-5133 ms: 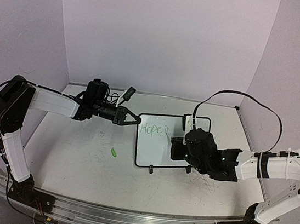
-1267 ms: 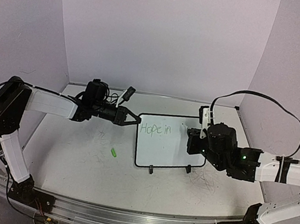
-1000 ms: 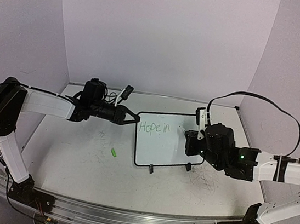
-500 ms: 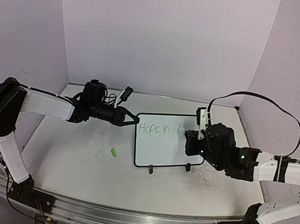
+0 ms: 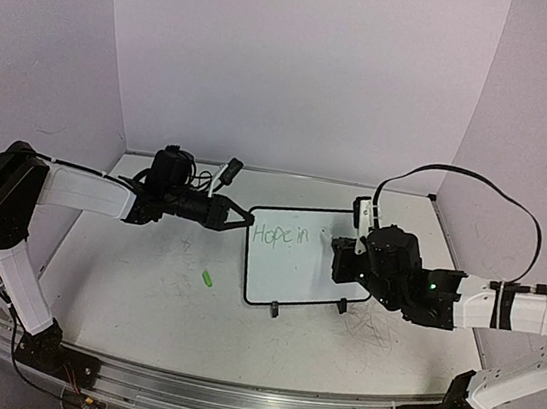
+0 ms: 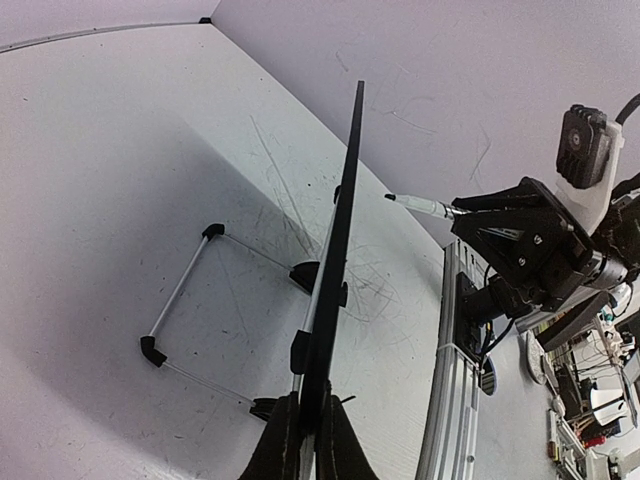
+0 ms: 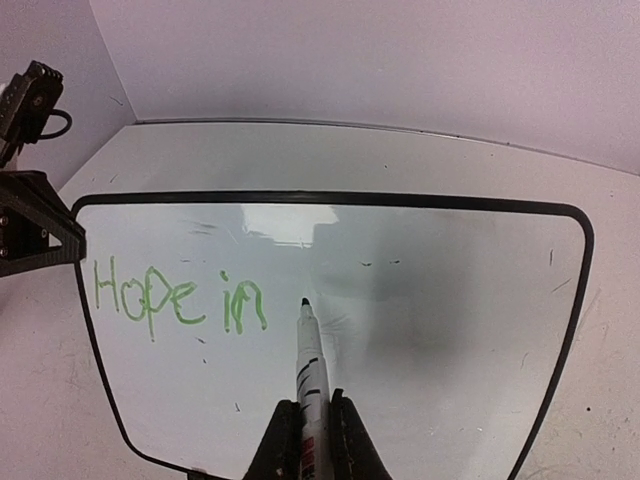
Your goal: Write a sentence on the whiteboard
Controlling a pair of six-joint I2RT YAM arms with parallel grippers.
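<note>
Tip of marker [image 7: 309,365] held just right of the sentence [image 7: 180,300].
Marker is clenched in right hand [image 7: 308,438]; whiteboard [image 7: 440,320], propped on desk [image 5: 143,278], is pinched at its left edge by left hand [image 6: 306,440]; blank surface lies rightward.

Stands propped at a tilt on 2 small blk feet, mid-table: whiteboard [image 5: 296,276] [image 6: 336,245] [image 7: 440,330], small, glossy white, thin blk frame w/ rounded corners, carrying sentence [image 5: 281,234] [image 7: 178,300], only "Hope in", thin green handwriting, upper left of face.
</note>
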